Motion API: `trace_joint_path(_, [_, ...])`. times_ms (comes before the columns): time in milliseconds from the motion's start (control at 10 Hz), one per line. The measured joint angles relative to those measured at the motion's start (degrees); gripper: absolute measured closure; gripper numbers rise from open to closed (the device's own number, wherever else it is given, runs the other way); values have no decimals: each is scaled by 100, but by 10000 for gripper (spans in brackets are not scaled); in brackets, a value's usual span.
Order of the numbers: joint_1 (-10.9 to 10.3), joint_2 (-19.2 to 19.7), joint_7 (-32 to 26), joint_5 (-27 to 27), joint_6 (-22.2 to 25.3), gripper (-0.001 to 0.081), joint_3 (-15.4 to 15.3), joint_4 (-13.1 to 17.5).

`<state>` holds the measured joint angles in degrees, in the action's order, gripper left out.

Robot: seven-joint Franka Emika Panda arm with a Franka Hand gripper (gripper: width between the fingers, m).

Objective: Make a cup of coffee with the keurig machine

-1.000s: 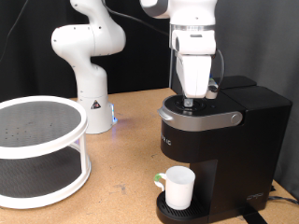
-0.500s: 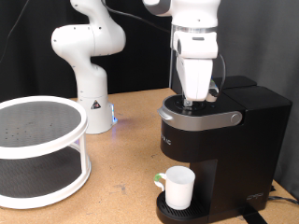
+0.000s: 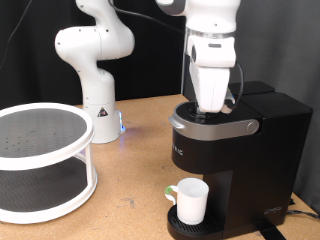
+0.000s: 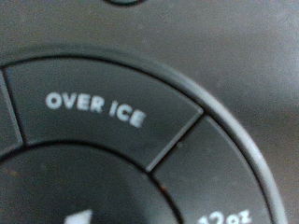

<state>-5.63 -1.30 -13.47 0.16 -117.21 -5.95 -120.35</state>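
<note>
The black keurig machine (image 3: 235, 155) stands at the exterior view's right with its silver-grey lid handle (image 3: 205, 127) down. The white cup (image 3: 190, 199) sits on the drip tray under the spout. My gripper (image 3: 210, 106) points straight down onto the machine's top, right at the button panel; its fingertips are hard to make out. The wrist view is filled by the round button panel, with the "OVER ICE" button (image 4: 93, 105) close up and part of a "12oz" button (image 4: 224, 217). No fingers show in the wrist view.
A white two-tier round rack (image 3: 40, 160) stands at the exterior view's left. A second white robot arm base (image 3: 95, 70) stands behind it on the wooden table (image 3: 130, 190). A small green band is on the cup's handle.
My gripper has stayed over the machine's top. Cup and machine have not moved.
</note>
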Motion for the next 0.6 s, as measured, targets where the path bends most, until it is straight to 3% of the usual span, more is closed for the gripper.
trace_joint_path(600, [-4, 240, -26, -54, 458, 806, -6, 350])
